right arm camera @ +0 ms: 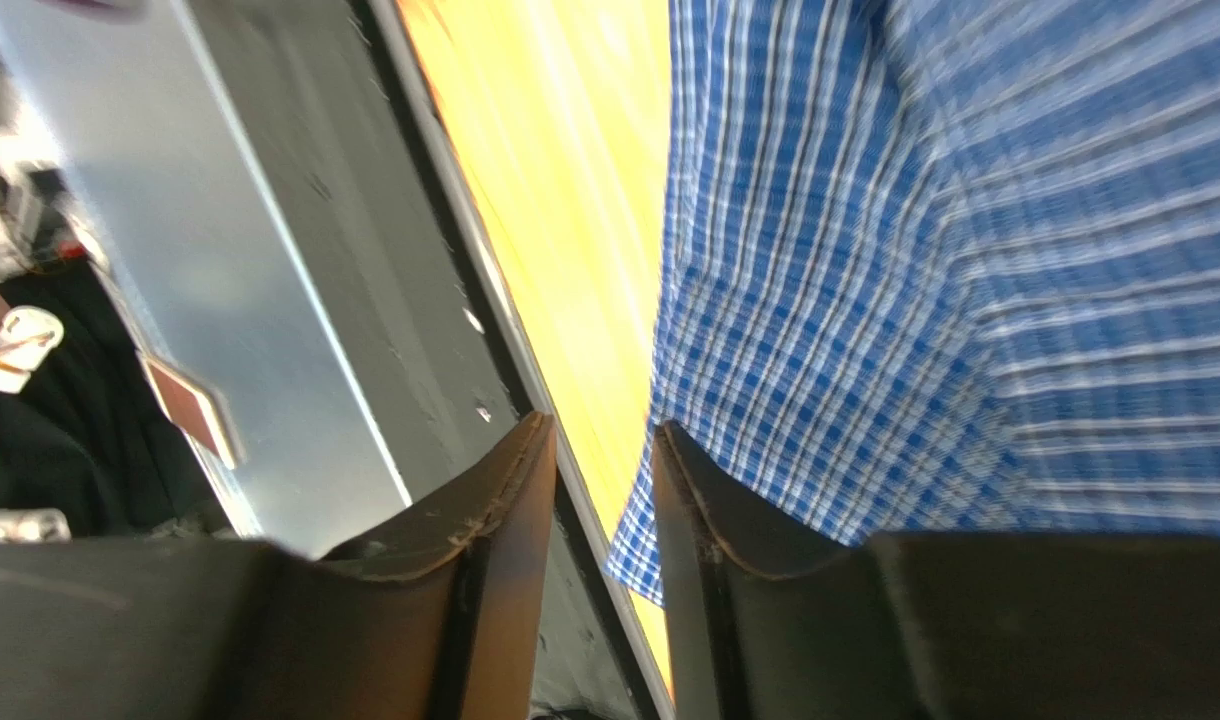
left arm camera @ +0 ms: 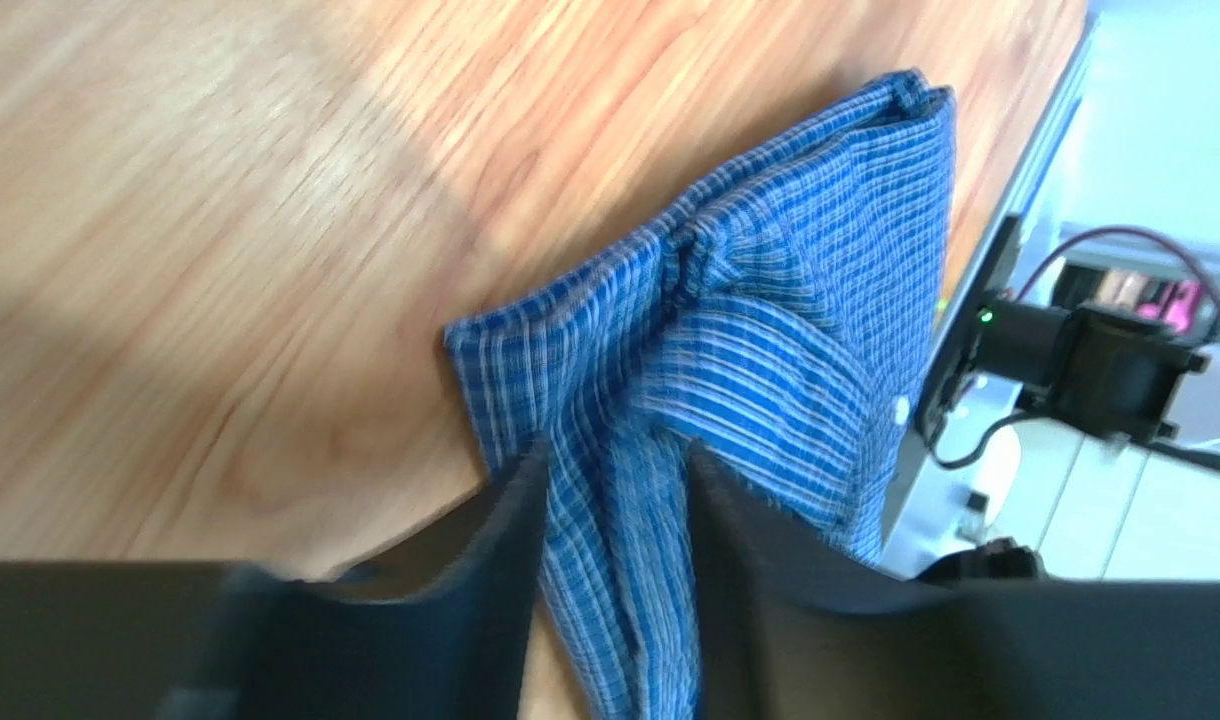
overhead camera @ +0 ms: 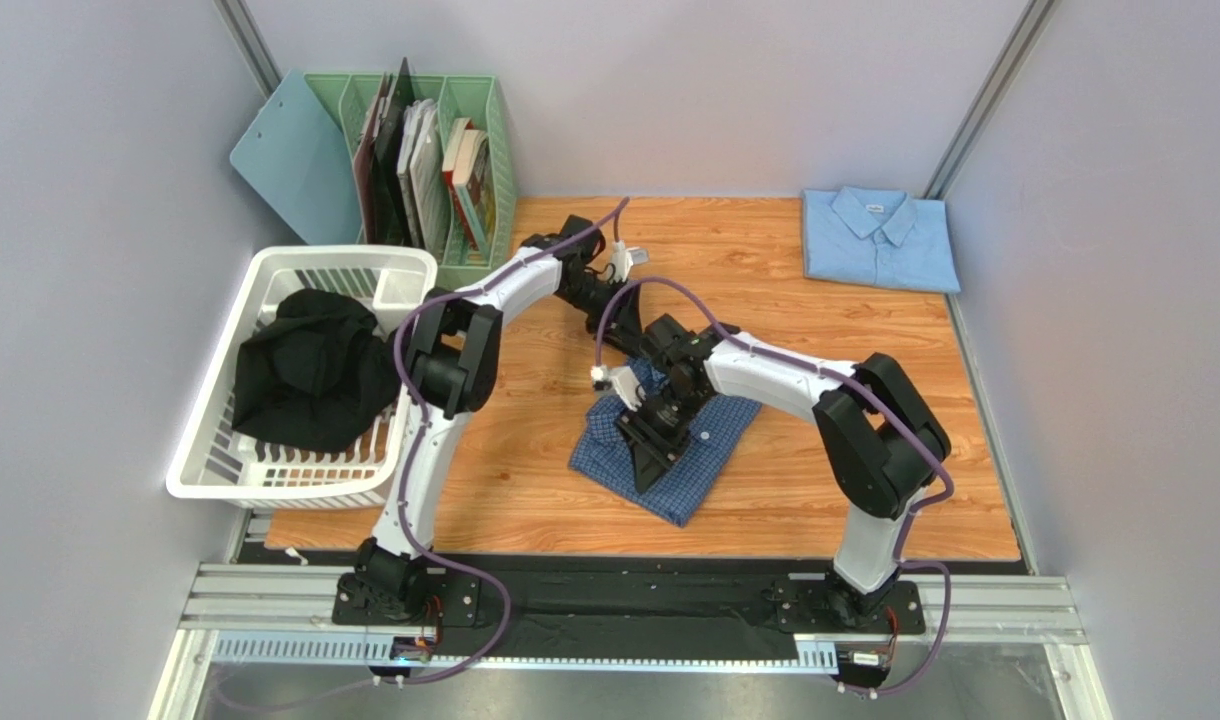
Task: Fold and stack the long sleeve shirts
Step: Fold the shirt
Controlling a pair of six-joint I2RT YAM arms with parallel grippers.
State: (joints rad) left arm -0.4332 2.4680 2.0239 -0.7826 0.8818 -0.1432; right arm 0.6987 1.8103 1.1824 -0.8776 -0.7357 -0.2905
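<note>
Wooden table (overhead camera: 496, 450), grey walls (overhead camera: 646, 90). My right gripper (right arm camera: 601, 435) stands narrow, empty, at the checked shirt (overhead camera: 691, 473); left gripper (left arm camera: 616, 458) hold, I cannot tell.

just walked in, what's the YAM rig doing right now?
Both arms are at the checked shirt, which lies folded in the middle of the table. The left gripper straddles one corner of it, fabric showing in the gap; whether it is pinched is unclear. The right gripper is low by the shirt's edge, jaws apart, holding nothing. The pale blue shirt sits folded at the far right corner, so stacking isn't done.
</note>
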